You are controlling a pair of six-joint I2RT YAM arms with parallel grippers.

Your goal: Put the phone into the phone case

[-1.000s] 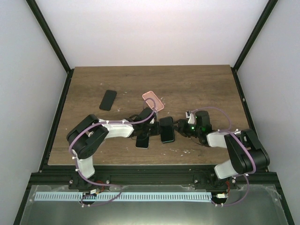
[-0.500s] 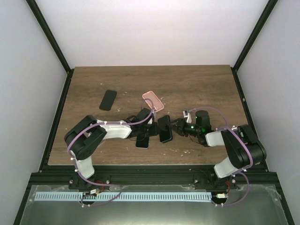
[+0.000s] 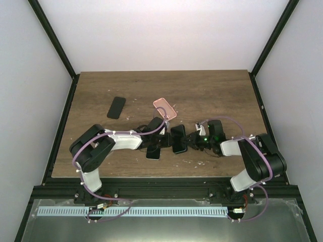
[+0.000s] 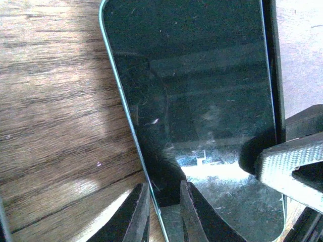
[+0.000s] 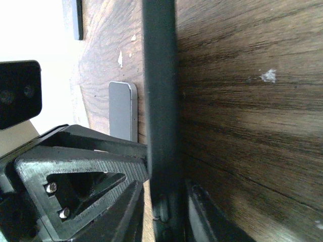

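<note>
A dark-screened phone (image 3: 178,139) is held between both grippers just above the wooden table (image 3: 222,96). In the left wrist view its glass (image 4: 202,91) fills the frame, with a black case rim (image 4: 271,75) along its right side. My left gripper (image 3: 165,137) is shut on the phone's left edge (image 4: 164,214), one finger on each face. My right gripper (image 3: 191,142) is shut on the opposite edge; in the right wrist view it (image 5: 164,217) clamps the dark, edge-on case (image 5: 159,91). How far the phone sits in the case is hidden.
A second dark phone (image 3: 153,153) lies on the table under the left gripper and shows grey in the right wrist view (image 5: 122,111). A pink case (image 3: 164,108) lies just behind the grippers. A black phone or case (image 3: 116,107) lies at the back left.
The right gripper has moved left and closed in on the held phone. The phone has hardly moved. The left gripper stays on it.
</note>
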